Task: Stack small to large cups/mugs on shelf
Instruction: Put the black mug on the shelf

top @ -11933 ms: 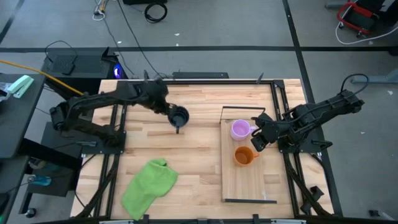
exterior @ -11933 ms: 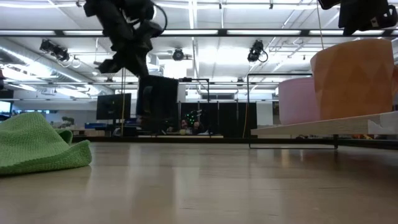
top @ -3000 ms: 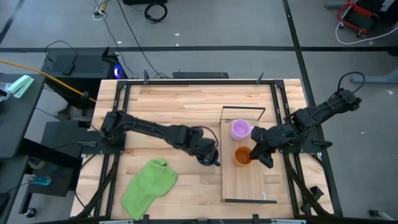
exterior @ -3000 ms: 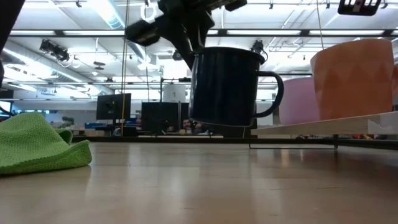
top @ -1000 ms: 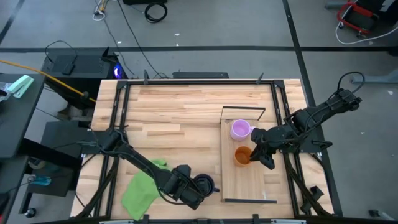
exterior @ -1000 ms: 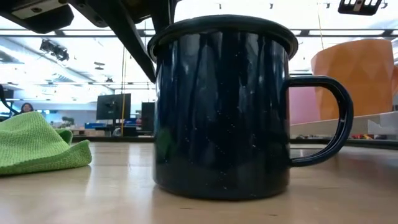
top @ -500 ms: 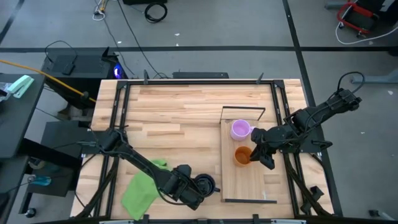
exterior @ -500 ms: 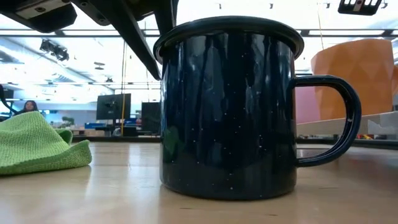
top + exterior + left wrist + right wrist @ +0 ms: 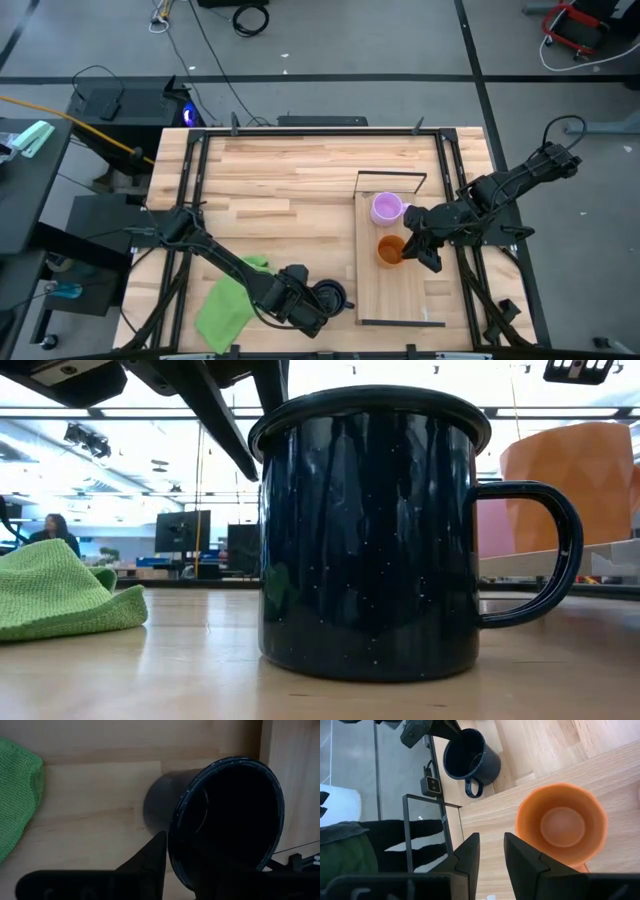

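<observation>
A green cloth [image 9: 232, 302] is seen at the left, lying crumpled near the front edge of the table [image 9: 280, 190]. In the room far behind it, in the low view, a person [image 9: 55, 532] is seen, too small to be made out further.

Just right of the cloth, the left gripper [image 9: 318, 300] is placed at the rim of the black mug [image 9: 365, 530]. The rim is already released. The mug stands upright on the table close to the front edge, just beside the shelf [image 9: 400, 295] but not on it. Its long axis is vertical, its mouth is turned upward, and its handle points toward the shelf. In the left wrist view the handle is hidden and the lower part of the mug is covered by the gripper's own body.

The shelf is laid with its long side running from the far edge of the table to the near one. On it the purple mug [image 9: 386, 208] stands farther back and the orange mug [image 9: 389, 250] nearer; both are upright. In the low view the purple one is mostly hidden behind the black mug, and the orange one is cut off at the picture's edge.

The right gripper [image 9: 491, 845] is held above the shelf, just beside the orange mug. Its fingers stand apart, and nothing is held between them.
</observation>
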Motion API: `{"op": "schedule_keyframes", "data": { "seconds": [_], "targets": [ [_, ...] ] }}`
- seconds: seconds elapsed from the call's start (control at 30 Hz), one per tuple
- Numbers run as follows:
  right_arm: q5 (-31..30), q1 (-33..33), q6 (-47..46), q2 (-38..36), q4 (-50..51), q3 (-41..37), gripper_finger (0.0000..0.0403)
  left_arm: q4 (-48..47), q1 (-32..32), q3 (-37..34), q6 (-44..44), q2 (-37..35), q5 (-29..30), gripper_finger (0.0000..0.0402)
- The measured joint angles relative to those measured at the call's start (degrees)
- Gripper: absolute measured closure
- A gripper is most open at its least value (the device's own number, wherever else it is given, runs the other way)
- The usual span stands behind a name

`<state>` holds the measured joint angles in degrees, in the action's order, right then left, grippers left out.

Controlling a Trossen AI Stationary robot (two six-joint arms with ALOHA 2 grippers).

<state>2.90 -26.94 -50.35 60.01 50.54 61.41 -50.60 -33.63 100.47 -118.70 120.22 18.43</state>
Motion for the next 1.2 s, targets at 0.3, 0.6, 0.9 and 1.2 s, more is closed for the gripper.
{"op": "schedule_keyframes", "data": {
  "seconds": [0.3,0.6,0.9,1.2],
  "targets": [
    [0.0,0.0,0.0,0.0,0.0,0.0,0.0306,-10.5,0.0,5.6,2.8,0.0,0.0,0.0321],
    [0.5,0.0,0.9,0.0,-0.7,0.0,0.0306,-35.0,0.3,15.5,3.9,-0.1,1.2,0.0322],
    [2.7,1.7,3.0,0.0,-9.5,0.0,0.0306,-39.4,5.3,19.4,19.4,-3.0,7.9,0.0335],
    [3.6,2.5,5.9,0.0,-15.9,0.0,0.0306,-39.4,13.2,19.4,36.1,-8.0,14.4,0.0337]
  ]
}}
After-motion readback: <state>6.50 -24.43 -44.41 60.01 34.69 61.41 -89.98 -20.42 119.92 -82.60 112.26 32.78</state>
